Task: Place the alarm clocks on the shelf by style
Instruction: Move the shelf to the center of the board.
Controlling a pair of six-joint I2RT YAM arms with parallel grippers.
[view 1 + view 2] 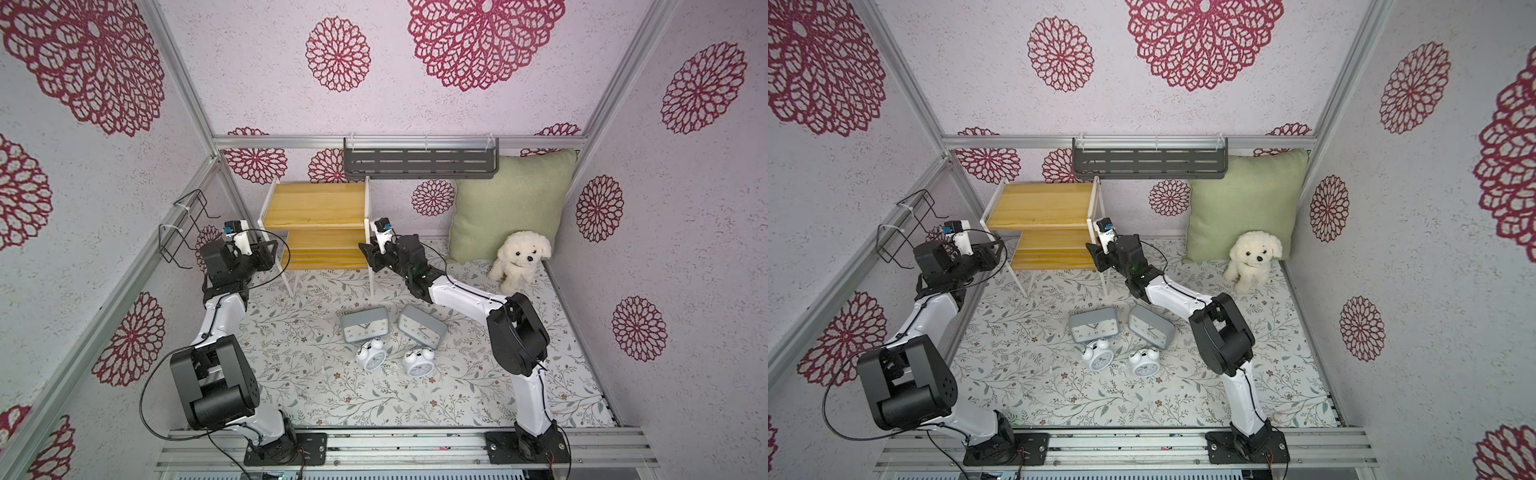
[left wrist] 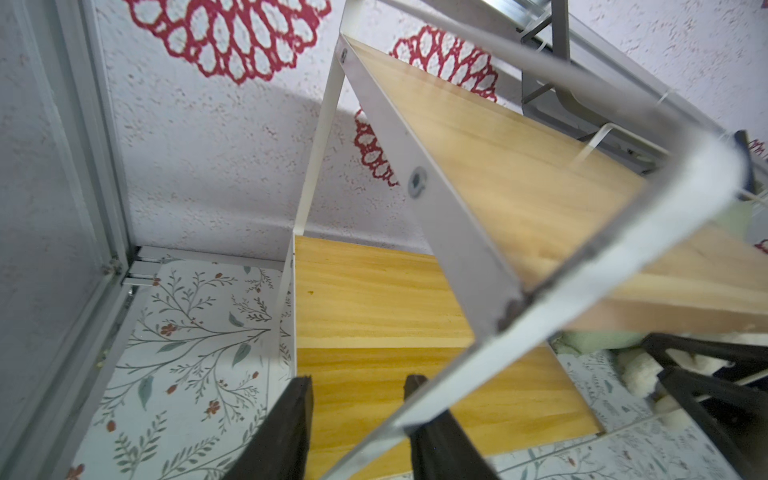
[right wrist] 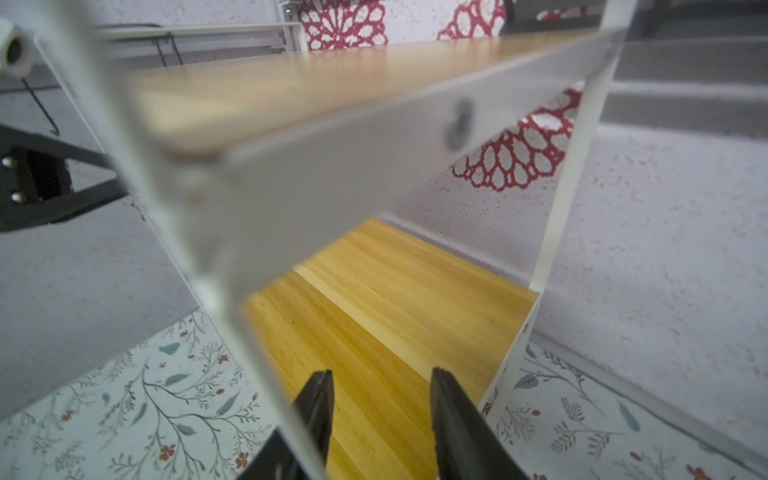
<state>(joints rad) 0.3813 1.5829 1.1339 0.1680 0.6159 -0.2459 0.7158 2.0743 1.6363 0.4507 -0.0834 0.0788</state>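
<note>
Two grey rectangular alarm clocks and two round white twin-bell clocks sit on the floral mat in both top views, well in front of the shelf. My left gripper is at the shelf's left front upright, and my right gripper is at its right front upright. In the left wrist view the white upright runs down into the gap of the left gripper, against one finger. In the right wrist view the upright crosses one finger of the right gripper. Both pairs of jaws stand apart, holding nothing.
A green pillow and a white plush dog fill the back right corner. A dark grey slotted rack hangs on the back wall above the shelf. On the left wall hangs a black wire rack, close to the left arm.
</note>
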